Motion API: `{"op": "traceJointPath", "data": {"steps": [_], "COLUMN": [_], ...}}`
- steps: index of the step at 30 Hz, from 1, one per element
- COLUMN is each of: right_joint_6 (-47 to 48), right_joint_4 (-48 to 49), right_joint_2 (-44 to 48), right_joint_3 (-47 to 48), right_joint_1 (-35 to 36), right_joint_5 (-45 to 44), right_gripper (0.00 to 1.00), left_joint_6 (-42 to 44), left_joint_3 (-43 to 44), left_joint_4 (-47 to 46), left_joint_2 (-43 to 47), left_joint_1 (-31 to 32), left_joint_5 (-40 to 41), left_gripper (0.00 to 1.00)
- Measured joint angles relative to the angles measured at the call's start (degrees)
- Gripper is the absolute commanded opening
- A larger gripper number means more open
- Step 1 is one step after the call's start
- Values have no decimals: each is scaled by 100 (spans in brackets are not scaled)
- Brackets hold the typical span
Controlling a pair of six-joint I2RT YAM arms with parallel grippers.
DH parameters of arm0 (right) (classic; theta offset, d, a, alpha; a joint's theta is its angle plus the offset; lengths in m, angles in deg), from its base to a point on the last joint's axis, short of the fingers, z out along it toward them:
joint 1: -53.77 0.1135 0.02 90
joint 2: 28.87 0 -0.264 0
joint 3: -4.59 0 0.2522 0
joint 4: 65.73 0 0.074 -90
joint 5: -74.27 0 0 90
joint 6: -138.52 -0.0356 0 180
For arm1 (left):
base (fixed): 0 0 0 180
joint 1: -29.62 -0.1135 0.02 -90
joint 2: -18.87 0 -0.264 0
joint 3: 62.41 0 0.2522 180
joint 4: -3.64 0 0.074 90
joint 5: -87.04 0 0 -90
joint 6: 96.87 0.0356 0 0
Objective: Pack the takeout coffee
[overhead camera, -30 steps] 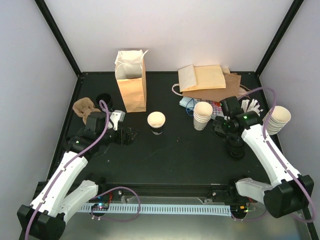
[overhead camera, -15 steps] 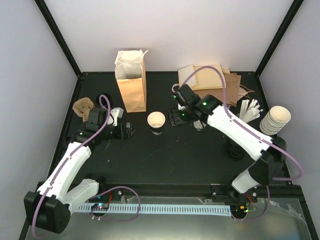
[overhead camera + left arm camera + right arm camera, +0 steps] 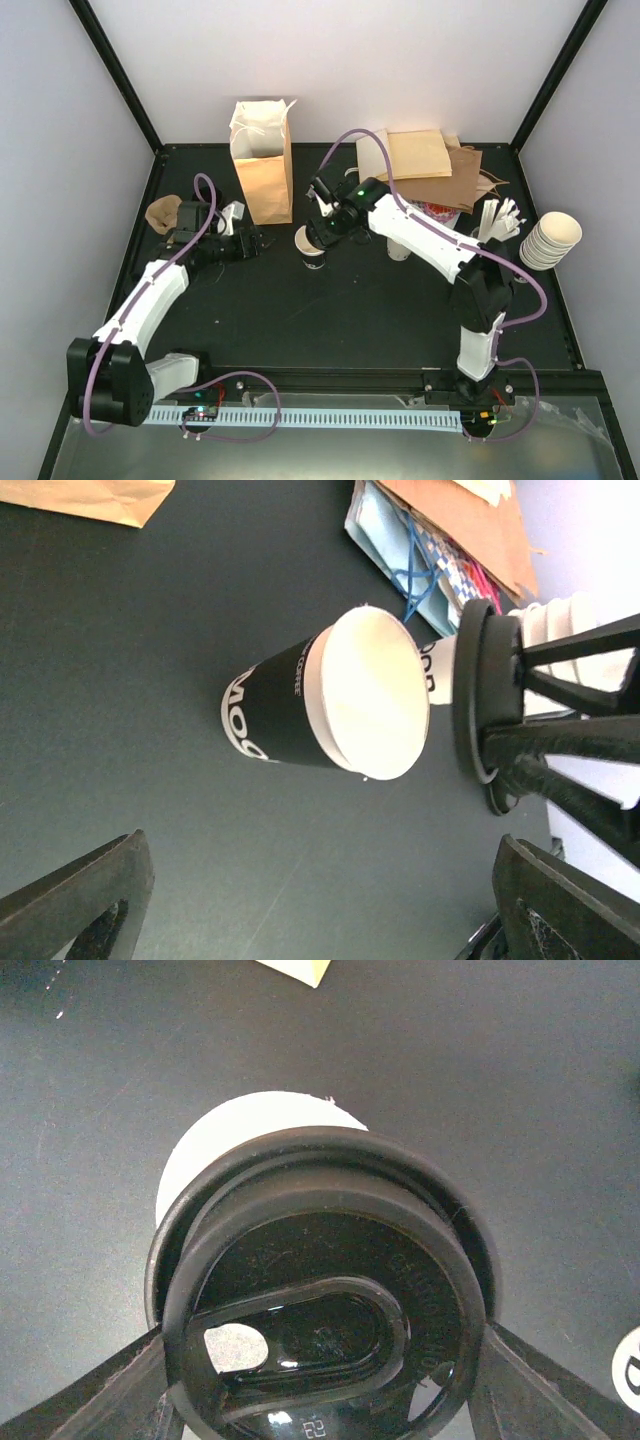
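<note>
The left arm (image 3: 150, 300) and the right arm (image 3: 425, 235) are built of smooth white shells linked by rounded black joints (image 3: 484, 288). A thin purple cable (image 3: 345, 148) runs in loose loops along each arm, and a small green light (image 3: 359, 193) glows near the right arm's wrist. The fingers (image 3: 85, 895) are matte black, shaped as flat bars with open, strutted frames.

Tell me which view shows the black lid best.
Right wrist: the lid fills the frame, face-on, sip hole visible, gripped by the right gripper, with the cup behind it. Left wrist shows it only edge-on beside the cup. From the top camera it is lost against the dark gripper.
</note>
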Motion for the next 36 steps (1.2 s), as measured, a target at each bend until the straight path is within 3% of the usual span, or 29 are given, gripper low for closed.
{"op": "traceJointPath", "data": {"steps": [16, 36], "right_joint_6": [122, 175], "right_joint_4": [11, -155], "right_joint_2": [-822, -1045], "right_joint_3": [542, 844], "right_joint_1": [229, 420], "right_joint_5": [-339, -507], "right_gripper": [67, 67], "left_joint_6": [-789, -1220], "left_joint_3": [0, -52], "left_joint_4": [-1252, -2057], "left_joint_2": [-817, -1436], "left_joint_1": [-57, -33], "left_joint_5": [-619, -955], "left_gripper": [88, 78]}}
